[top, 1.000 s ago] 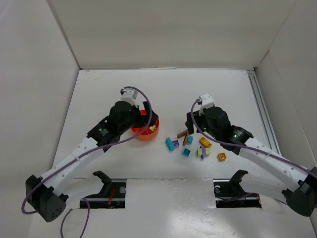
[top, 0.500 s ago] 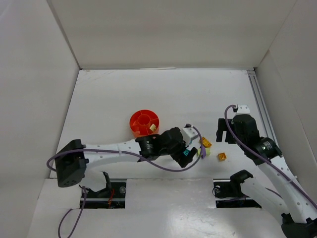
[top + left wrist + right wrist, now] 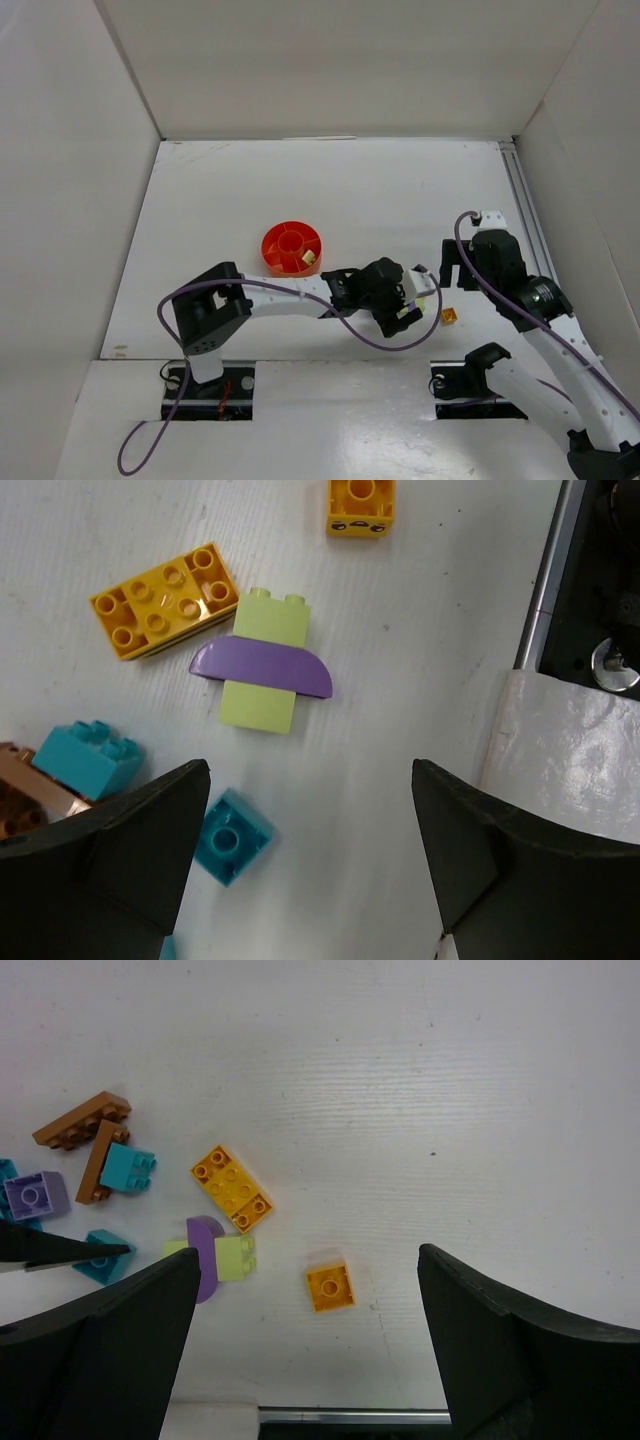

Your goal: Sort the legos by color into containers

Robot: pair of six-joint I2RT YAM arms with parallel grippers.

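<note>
The legos lie loose on the white table under and around my left gripper. In the left wrist view I see an orange-yellow flat brick (image 3: 165, 600), a pale yellow-green brick (image 3: 258, 702) with a purple curved piece (image 3: 262, 667) across it, a small orange brick (image 3: 360, 502), and teal bricks (image 3: 230, 835) (image 3: 85, 760). My left gripper (image 3: 310, 820) is open and empty, low over them (image 3: 408, 300). My right gripper (image 3: 308, 1270) is open and empty above the small orange brick (image 3: 330, 1287). The orange dish (image 3: 280, 250) stands to the left with a pale piece (image 3: 310, 257) in one wedge.
Brown bricks (image 3: 82, 1120), a purple square brick (image 3: 36, 1196) and more teal ones (image 3: 127, 1168) lie left of the pile. A metal rail (image 3: 350, 1418) runs along the near table edge. White walls enclose the table. The left arm (image 3: 290, 295) stretches across the front.
My left arm left the dish and swung right, down over the brick pile. My right arm pulled back to the right, off the pile.
</note>
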